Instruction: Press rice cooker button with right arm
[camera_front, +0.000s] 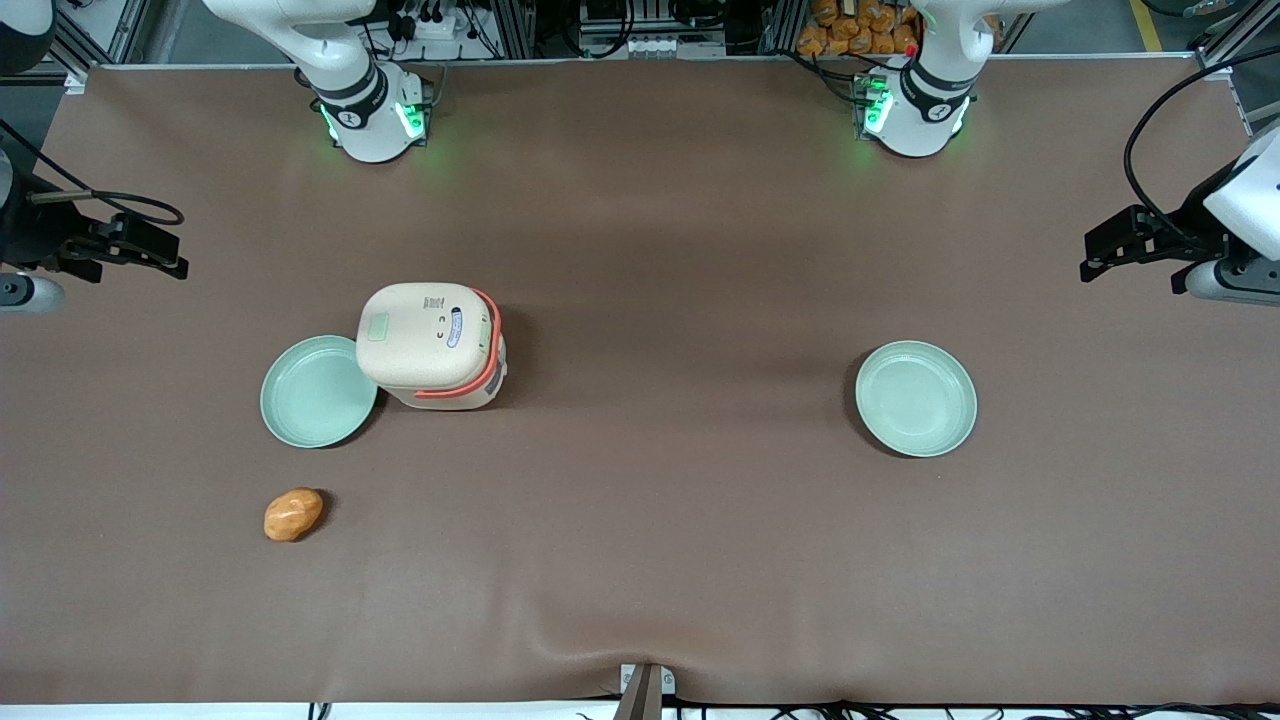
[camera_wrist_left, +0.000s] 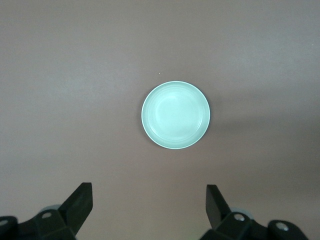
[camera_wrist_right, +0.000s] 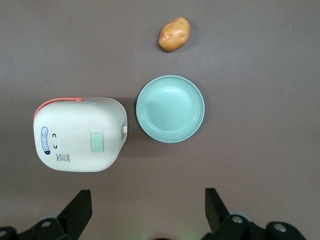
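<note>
The table (camera_front: 700, 250) is a wide brown sheet, and the cooker (camera_front: 432, 345) stands on it well in from every edge, toward the working arm's end, lid shut and coral handle band folded round one side. Touching or just beside it is a green plate (camera_front: 318, 391), with a second plate (camera_front: 915, 398) well apart toward the parked arm's end, and a potato (camera_front: 293, 514) lies nearer the front edge than the first plate. The hand (camera_front: 150, 255) hangs high near the table's end edge, well apart from the cooker; the wrist view shows its fingers (camera_wrist_right: 80, 210) spread wide with nothing between them. The step in hand looks to be the approach, with no press made yet. On the lid sits a pale green button (camera_wrist_right: 96, 142) near one end and a small oval panel (camera_wrist_right: 44, 140) at the other; I judge the green square the likelier target, though which one latches cannot be told. A good press would call for bringing the fingers together first, centring one tip over the button, and coming straight down gently, since the light cooker could slide into the plate.
</note>
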